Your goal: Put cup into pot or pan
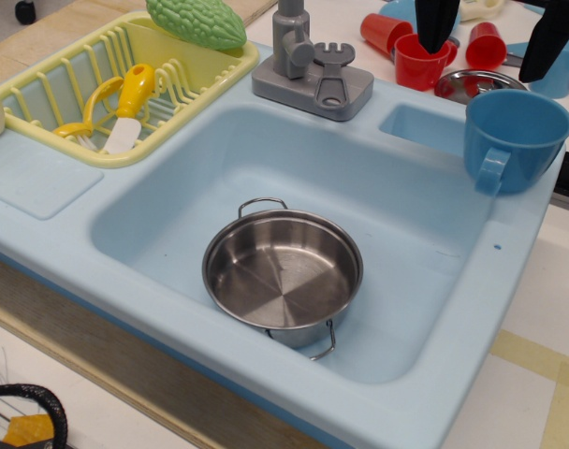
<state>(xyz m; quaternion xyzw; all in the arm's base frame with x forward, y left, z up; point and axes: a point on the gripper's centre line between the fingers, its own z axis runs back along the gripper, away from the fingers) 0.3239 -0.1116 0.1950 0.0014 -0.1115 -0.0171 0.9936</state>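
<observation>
The gripper (495, 37) hangs at the top right with its jaws spread wide and empty, above and just behind the blue cup (514, 138). The cup stands upright on the sink's (509, 281) right rim, handle toward the camera. The steel pot (283, 273) sits empty in the basin, well apart. This looks like the approach: next, lower the jaws astride the cup's wall and close.
</observation>
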